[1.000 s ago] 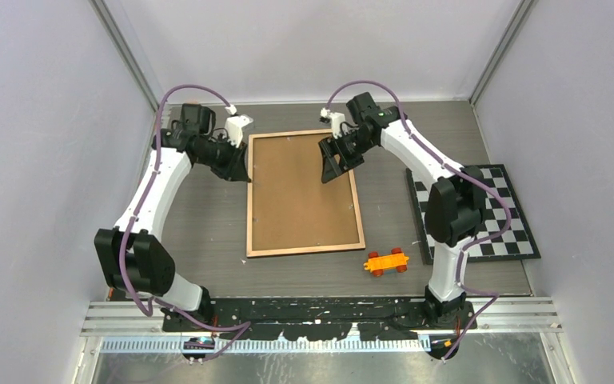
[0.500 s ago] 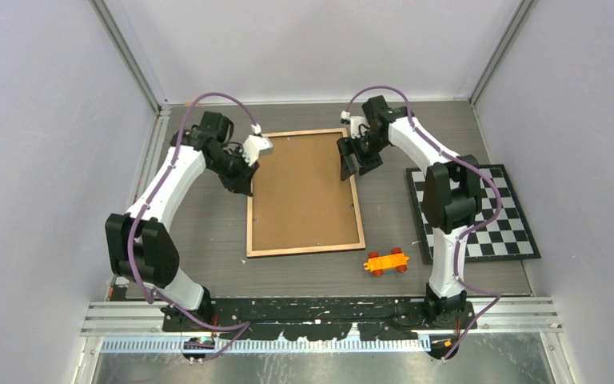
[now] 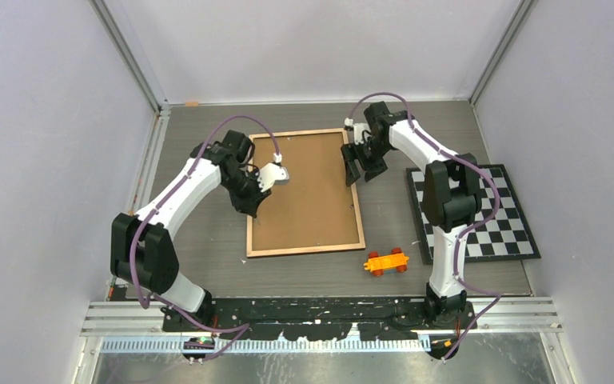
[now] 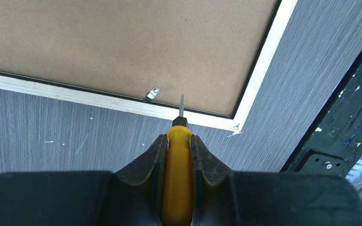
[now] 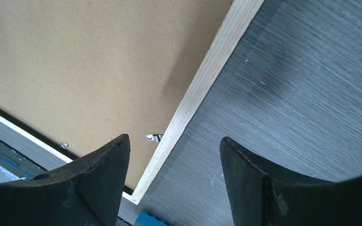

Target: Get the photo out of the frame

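The frame (image 3: 308, 204) lies face down mid-table, its brown back board and light wooden rim up. The photo is hidden under the board. My left gripper (image 3: 251, 205) is at the frame's left rim, shut on a yellow-handled screwdriver (image 4: 178, 174). Its metal tip (image 4: 182, 104) points over the rim (image 4: 99, 100), just right of a small metal clip (image 4: 152, 93). My right gripper (image 3: 356, 171) is open and empty, astride the frame's right rim (image 5: 207, 75). Another clip (image 5: 155, 137) shows between its fingers.
An orange toy car (image 3: 386, 262) lies near the frame's front right corner. A black-and-white checkerboard mat (image 3: 496, 216) lies at the right. A blue brick edge (image 5: 155, 220) shows low in the right wrist view. Grey walls enclose the table.
My left gripper has moved from the frame's far left corner toward me along the left rim. My right gripper has moved from over the board out to the right rim.
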You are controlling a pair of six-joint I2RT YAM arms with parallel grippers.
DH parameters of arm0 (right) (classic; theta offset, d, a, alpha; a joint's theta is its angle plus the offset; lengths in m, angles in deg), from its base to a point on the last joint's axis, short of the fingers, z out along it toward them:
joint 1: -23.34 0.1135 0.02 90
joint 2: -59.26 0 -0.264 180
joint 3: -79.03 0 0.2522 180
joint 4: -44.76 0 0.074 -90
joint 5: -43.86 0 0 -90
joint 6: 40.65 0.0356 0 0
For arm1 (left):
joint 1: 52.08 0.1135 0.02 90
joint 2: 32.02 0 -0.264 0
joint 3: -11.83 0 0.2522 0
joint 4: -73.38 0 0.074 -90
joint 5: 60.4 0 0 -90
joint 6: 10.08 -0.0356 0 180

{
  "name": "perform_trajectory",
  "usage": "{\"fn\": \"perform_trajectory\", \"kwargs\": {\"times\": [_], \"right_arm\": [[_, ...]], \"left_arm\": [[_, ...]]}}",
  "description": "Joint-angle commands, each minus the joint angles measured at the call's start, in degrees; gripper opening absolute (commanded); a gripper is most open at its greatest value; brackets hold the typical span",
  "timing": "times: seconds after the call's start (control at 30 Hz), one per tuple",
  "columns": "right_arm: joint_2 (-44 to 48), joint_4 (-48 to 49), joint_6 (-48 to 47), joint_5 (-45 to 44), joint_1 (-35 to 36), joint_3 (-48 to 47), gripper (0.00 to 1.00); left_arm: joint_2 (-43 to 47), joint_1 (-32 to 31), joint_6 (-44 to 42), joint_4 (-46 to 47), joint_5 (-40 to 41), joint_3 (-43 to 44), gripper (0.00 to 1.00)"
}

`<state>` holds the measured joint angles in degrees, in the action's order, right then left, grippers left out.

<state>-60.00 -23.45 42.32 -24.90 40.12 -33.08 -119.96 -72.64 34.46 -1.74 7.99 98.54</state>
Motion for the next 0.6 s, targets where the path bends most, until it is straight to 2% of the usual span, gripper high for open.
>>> {"fn": "perform_trajectory", "kwargs": {"times": [0.0,0.57], "right_arm": [[-0.5,0.4,1.2,-0.7,0.2,0.0,0.74],[-3.4,4.3,8.2,-3.7,0.3,0.9,0.73]], "left_arm": [[2.2,-1.2,-2.6,-0.2,3.1,-0.6,0.0],[0.3,-2.6,-3.1,4.0,8.3,-2.3,0.0]]}}
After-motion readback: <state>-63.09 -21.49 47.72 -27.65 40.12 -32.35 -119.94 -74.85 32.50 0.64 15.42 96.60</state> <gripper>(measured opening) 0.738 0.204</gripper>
